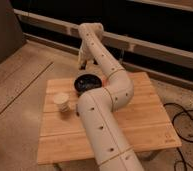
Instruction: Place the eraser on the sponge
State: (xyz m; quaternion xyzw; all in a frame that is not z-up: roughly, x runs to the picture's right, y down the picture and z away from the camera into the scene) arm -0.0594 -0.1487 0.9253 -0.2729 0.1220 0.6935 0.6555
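Note:
My gripper (83, 62) hangs at the end of the white arm (106, 105), above the far edge of the wooden table (140, 125) and just behind a dark round object (86, 82). Nothing shows in its grasp from this view. Neither the eraser nor the sponge is in view; the arm covers the middle of the table.
A white cup (61, 102) stands on the left part of the table, close to the arm. Black cables (185, 120) lie on the floor to the right. A dark wall with a pale ledge (155, 47) runs behind the table.

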